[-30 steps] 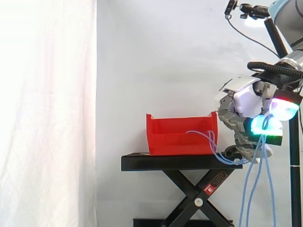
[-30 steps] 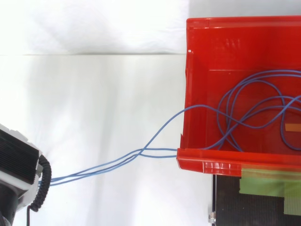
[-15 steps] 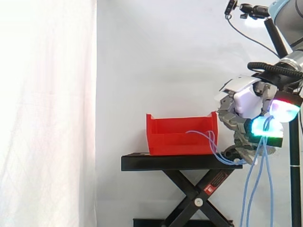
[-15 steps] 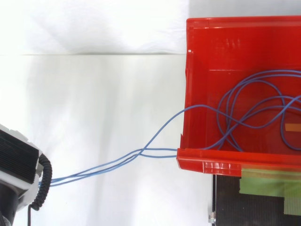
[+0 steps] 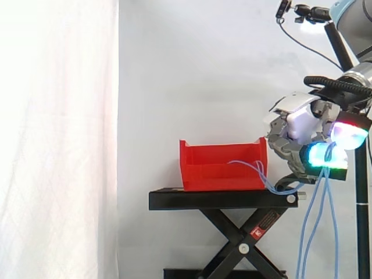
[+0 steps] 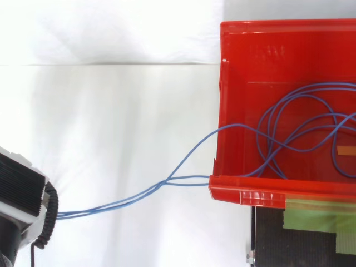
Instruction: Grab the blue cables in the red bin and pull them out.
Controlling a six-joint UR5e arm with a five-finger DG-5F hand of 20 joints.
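The red bin [image 5: 221,168] stands on the black stand [image 5: 221,200]. Thin blue cables [image 6: 300,130] lie looped inside the bin [image 6: 222,100]. Strands leave over its low wall and run across open space [image 6: 122,203] toward the arm's wrist [image 6: 19,194] at the lower left. In the side view the hand [image 5: 302,136] hovers to the right of the bin, slightly above the stand's top. Its fingers are curled on the blue cables [image 5: 273,185], which rise from the bin's right edge to the glowing cyan pad [image 5: 318,153]. Their loose ends hang down [image 5: 317,232].
A white curtain [image 5: 58,139] hangs at the left. The stand's scissor legs [image 5: 241,247] spread below. Green tape [image 6: 317,214] marks the stand's top beside the bin. An orange label [image 6: 346,150] lies on the bin floor. A camera mount [image 5: 299,11] sits top right.
The hand has stayed in place with the cables. The slack loop between bin and hand is shorter and tauter. Seen from above, the strands outside the bin lie closer together.
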